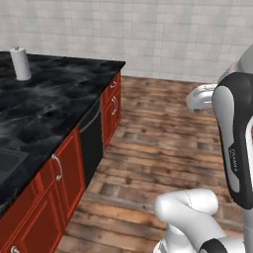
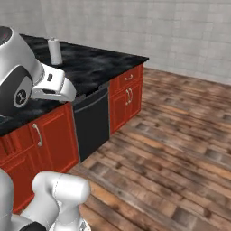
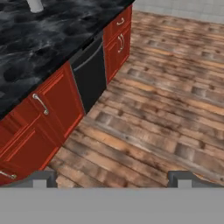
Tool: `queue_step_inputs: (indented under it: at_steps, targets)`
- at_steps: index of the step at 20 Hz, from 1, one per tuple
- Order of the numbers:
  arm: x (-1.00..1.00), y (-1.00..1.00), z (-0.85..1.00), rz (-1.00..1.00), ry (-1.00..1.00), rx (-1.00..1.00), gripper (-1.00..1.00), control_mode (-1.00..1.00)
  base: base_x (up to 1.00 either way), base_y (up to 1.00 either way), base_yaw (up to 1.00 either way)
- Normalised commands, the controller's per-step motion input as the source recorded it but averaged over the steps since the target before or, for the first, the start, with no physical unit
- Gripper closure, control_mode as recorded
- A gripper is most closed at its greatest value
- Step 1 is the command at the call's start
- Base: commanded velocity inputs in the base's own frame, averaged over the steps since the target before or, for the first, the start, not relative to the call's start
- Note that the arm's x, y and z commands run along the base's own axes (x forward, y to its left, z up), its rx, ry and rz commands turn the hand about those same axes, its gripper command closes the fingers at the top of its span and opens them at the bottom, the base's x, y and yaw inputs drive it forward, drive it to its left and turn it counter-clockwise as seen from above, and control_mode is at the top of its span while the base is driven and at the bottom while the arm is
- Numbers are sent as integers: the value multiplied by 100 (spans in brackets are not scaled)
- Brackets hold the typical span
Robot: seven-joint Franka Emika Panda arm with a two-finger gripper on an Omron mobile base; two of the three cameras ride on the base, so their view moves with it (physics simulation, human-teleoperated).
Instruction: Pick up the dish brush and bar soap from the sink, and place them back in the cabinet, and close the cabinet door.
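My gripper (image 3: 112,177) hangs wide open and empty over the floor (image 3: 166,100), beside the counter (image 1: 44,104). I see just the sink (image 1: 7,165) corner; brush and soap aren't visible. Driving closer, I risk clipping the red doors (image 2: 49,135).

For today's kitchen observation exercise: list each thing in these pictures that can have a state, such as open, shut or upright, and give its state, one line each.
gripper: open, holding nothing, above the wooden floor.
paper towel roll: upright on the black counter.
dishwasher: door shut.
red cabinet door beside the dishwasher: shut.
red drawers at the counter's end: shut.
sink: one corner in view at the picture's edge, contents cannot be told.
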Motion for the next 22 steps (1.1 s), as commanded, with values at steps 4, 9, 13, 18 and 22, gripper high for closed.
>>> queue_step_inputs:
  at_steps: [4,9,13,18,22]
  targets:
    - [0,0,0,0,0,0,-100,100,-15,0,53]
    - [0,0,0,0,0,0,-100,100,-11,0,55]
    - [0,0,0,0,0,0,-100,100,-12,-7,60]
    - [0,0,0,0,0,0,-100,100,-3,0,57]
    - [0,0,0,0,0,0,-100,100,-3,0,57]
